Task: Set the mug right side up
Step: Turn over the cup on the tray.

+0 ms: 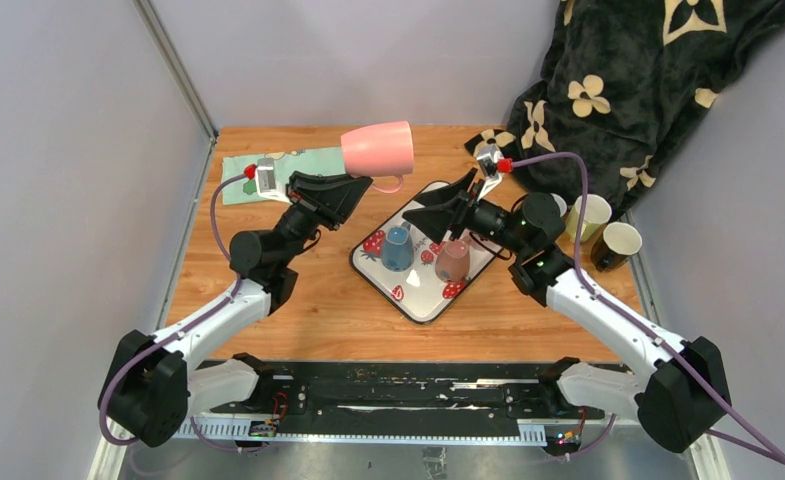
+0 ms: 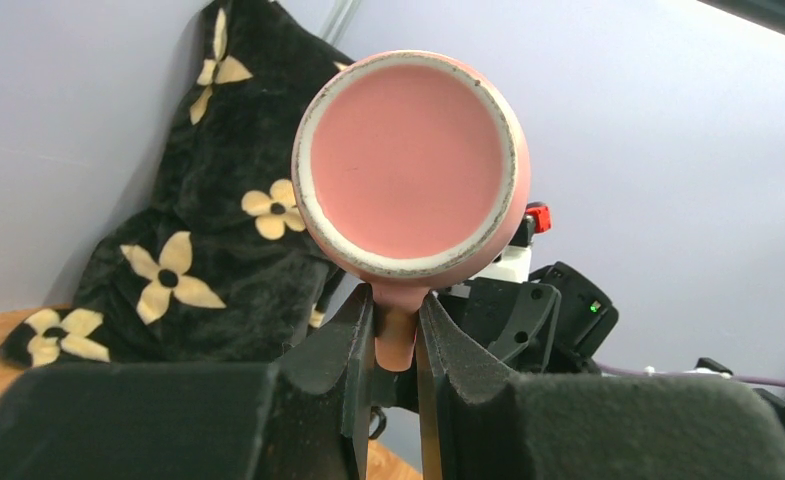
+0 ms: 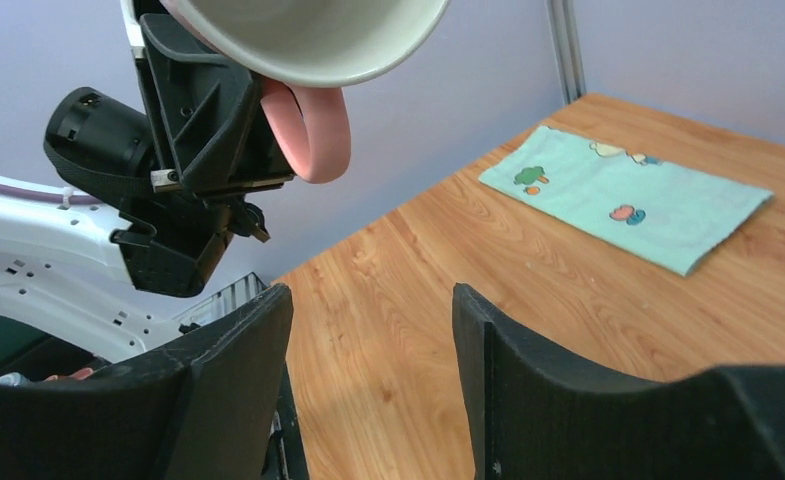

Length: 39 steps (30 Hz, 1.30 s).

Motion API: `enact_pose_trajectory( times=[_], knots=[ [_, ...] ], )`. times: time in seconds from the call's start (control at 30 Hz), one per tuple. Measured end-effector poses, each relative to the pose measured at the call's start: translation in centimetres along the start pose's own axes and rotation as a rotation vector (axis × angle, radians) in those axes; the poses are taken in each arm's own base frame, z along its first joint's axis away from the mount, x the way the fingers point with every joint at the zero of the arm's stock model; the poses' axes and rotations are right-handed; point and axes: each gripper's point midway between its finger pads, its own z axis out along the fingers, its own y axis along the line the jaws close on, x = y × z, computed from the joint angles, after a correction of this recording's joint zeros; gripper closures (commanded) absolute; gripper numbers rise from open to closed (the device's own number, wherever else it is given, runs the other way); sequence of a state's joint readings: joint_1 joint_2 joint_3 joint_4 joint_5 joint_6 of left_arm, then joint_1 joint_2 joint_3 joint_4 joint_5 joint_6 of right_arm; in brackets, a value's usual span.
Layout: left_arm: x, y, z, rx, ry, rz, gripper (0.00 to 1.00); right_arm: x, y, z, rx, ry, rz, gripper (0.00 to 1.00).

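The pink mug [image 1: 378, 148] hangs in the air over the back of the table, lying on its side with its mouth toward the right. My left gripper [image 1: 370, 186] is shut on the mug's handle from below. In the left wrist view the mug's base [image 2: 408, 165] faces the camera and the handle sits pinched between the left gripper [image 2: 396, 320] pads. My right gripper [image 1: 446, 203] stands open and empty over the tray, pointing left toward the mug. In the right wrist view the mug [image 3: 308, 30] and its handle [image 3: 318, 135] show above the right gripper [image 3: 373, 310].
A white strawberry-print tray [image 1: 408, 305] holds an upturned blue cup [image 1: 398, 248] and an upturned brown cup [image 1: 453, 260]. A green cloth [image 1: 268, 165] lies at the back left. A black flowered blanket [image 1: 618, 80] and two mugs [image 1: 604, 230] sit at the right.
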<state>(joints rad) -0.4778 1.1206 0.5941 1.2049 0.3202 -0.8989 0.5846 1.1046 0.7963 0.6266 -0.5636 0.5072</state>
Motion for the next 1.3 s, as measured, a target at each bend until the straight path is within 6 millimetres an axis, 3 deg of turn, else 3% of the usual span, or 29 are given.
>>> enact_pose_trajectory(
  times=[0.43,0.73,1.07,1.23,1.3],
  knots=[
    [-1.3,-3.0,-0.1,0.121,-0.036,-0.029,1.0,-2.8,2.3,1.0,-0.136,-0.117,-0.006,0.39],
    [-0.5,-3.1,-0.1,0.144,-0.005,-0.052,1.0,-5.8,3.9,1.2,-0.185,-0.183,-0.049,0.45],
    [0.3,-2.6,-0.1,0.146,0.019,-0.086,1.0,-5.9,3.6,2.0,-0.192,-0.176,-0.027,0.67],
    [0.2,-2.6,-0.1,0.148,0.016,-0.088,1.0,-5.8,3.9,1.9,-0.205,-0.172,-0.019,0.89],
    [0.3,-2.6,-0.1,0.148,0.017,-0.093,1.0,-5.8,4.0,1.9,-0.208,-0.172,-0.017,0.83]
  ],
)
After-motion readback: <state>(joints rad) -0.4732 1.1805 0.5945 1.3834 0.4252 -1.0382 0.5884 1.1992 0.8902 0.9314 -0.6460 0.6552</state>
